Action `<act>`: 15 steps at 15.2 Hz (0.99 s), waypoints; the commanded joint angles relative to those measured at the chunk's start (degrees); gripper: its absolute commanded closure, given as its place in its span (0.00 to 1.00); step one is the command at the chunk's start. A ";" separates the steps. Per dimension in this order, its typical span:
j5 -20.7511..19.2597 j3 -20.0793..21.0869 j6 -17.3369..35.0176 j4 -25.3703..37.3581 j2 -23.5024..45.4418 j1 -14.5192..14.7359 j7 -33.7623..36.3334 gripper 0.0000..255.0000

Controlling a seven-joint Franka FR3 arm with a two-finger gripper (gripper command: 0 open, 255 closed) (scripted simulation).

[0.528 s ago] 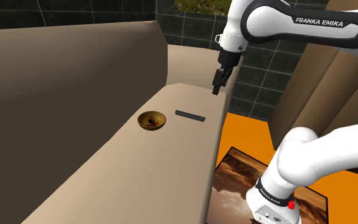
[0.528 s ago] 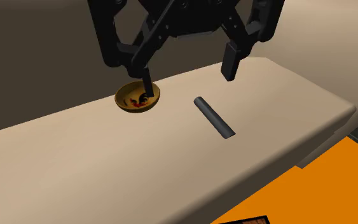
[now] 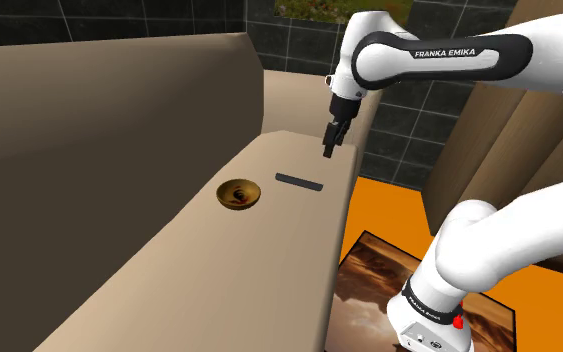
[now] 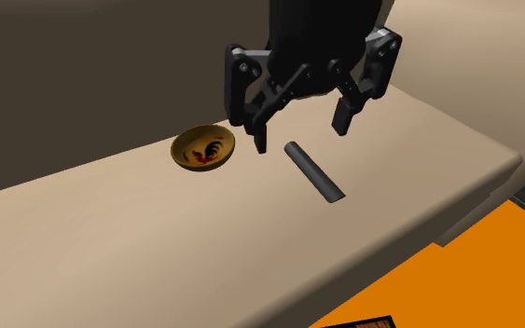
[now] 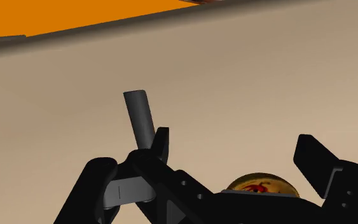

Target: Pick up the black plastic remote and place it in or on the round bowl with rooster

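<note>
Lower now, my fingers (image 4: 343,116) hang open over the remote (image 4: 312,171), seemingly light, stiff, slick; I'd pinch it mid-length.

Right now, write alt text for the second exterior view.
The black gripper hovers, fingers open, above one end of a dark remote lying on a tan surface. A yellow rooster bowl sits apart, to the remote's left.

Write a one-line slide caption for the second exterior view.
Open black gripper hovers above the dark remote lying on a beige surface, with the yellow rooster bowl nearby.
</note>
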 commanded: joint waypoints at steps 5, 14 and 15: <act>-0.04 -4.56 8.61 0.53 10.32 -0.37 -6.47 0.00; 4.09 -9.76 19.03 6.43 29.24 -0.53 -17.22 0.00; 4.88 -10.11 19.89 7.48 31.50 -0.64 -18.52 0.00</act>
